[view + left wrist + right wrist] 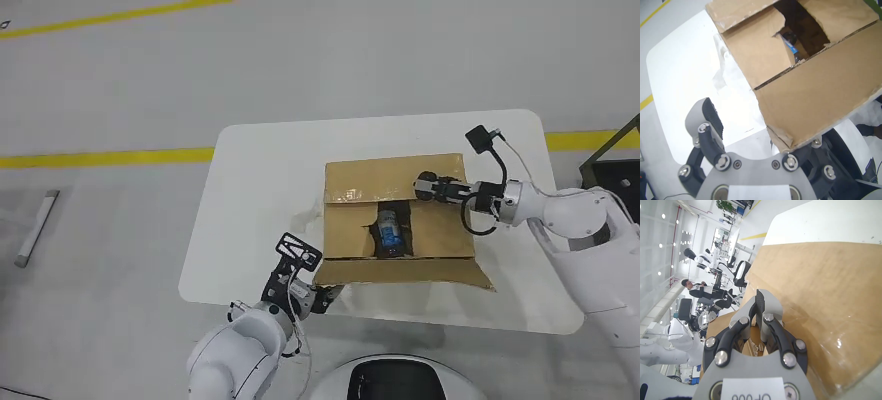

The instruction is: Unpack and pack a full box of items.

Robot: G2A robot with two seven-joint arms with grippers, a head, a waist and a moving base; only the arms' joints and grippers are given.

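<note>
- The box [400,178] stands on the bench [255,200], a little toward 3 o'clock of its middle, with only the near flap folded out.
- From the top, a bottle [390,232] with a blue label lies in the opening.
- The left wrist view shows only part of it, past a torn inner flap.
- The right tool [425,188] sits at about 1 o'clock of the opening, on the far flap's edge.
- Its own wrist view shows the pads [759,303] pressed narrow together over the cardboard. I cannot tell whether any card is pinched between them.
- The left tool [322,296] is at about 8 o'clock of the box, at the bench's near edge.
- Its wrist view shows it spread wide: one finger [712,115] stands free over the bench.
- The near flap's torn corner [783,140] covers the other finger.
- That view also shows clear crumpled film [721,62] on the bench, just beside the box's 9 o'clock wall.
- The box is well apart from the 9 o'clock edge and nearer the 12 o'clock edge.
- The near flap reaches close to the 6 o'clock edge.
</note>
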